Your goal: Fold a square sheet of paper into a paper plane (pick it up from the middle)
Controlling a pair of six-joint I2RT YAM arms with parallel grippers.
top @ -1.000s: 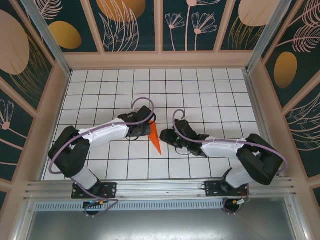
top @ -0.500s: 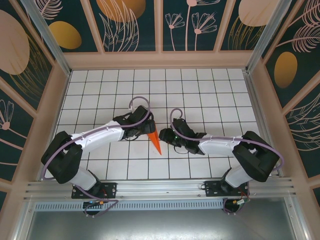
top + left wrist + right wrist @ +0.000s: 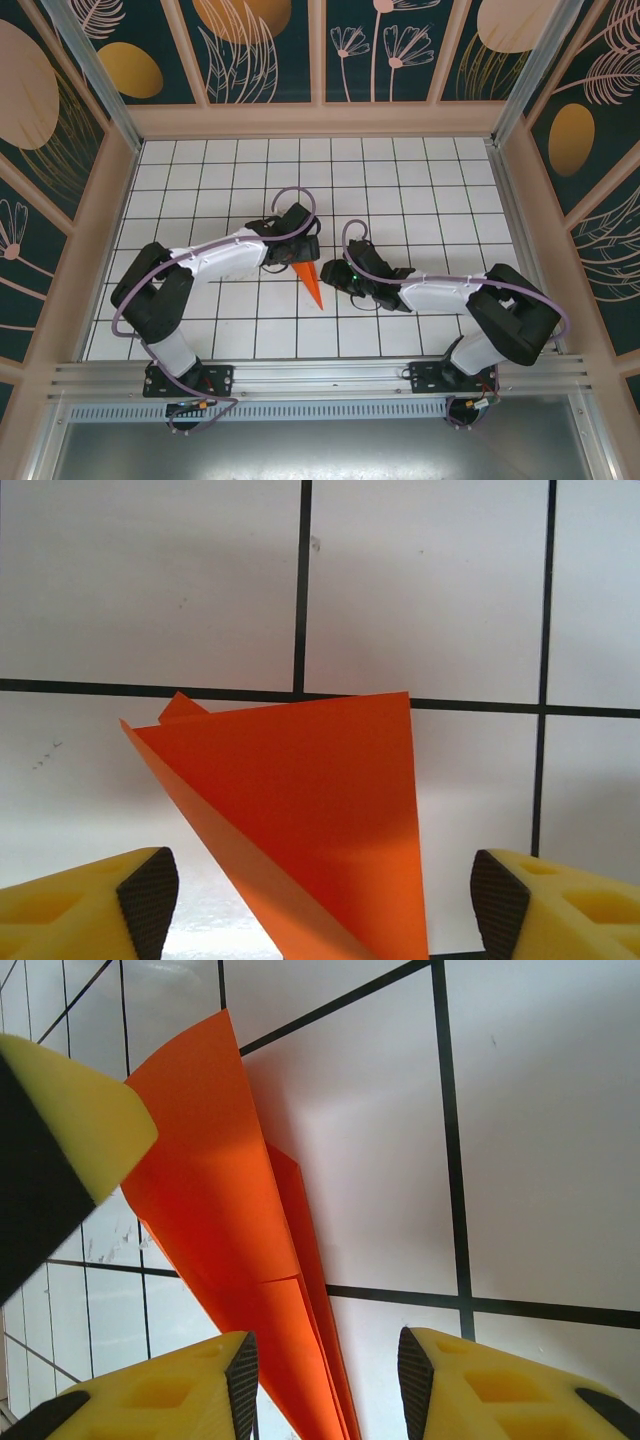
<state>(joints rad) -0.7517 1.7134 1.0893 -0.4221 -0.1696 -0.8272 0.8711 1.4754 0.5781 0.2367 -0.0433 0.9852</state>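
The square sheet of paper is folded into a narrow orange dart, the paper plane (image 3: 313, 285), lying on the white tiled table with its tip toward the near edge. My left gripper (image 3: 303, 257) hovers over its wide end. In the left wrist view the plane (image 3: 300, 800) lies between the pads of the left gripper (image 3: 322, 905), which stand wide open and clear of it. My right gripper (image 3: 331, 272) sits at the plane's right side. In the right wrist view the right gripper (image 3: 328, 1380) is open, straddling the layered fold (image 3: 225, 1190), whose edge runs close to the left pad (image 3: 243, 1380).
The tiled table (image 3: 420, 190) is ringed by a wooden frame and patterned walls. A metal rail (image 3: 320, 375) runs along the near edge by both arm bases. One yellow finger of the left gripper (image 3: 70, 1130) looms at the upper left of the right wrist view.
My left gripper has opened and let go of the plane's wide end, shifting slightly right and away. The right gripper has stayed beside the plane, which remains on the table.
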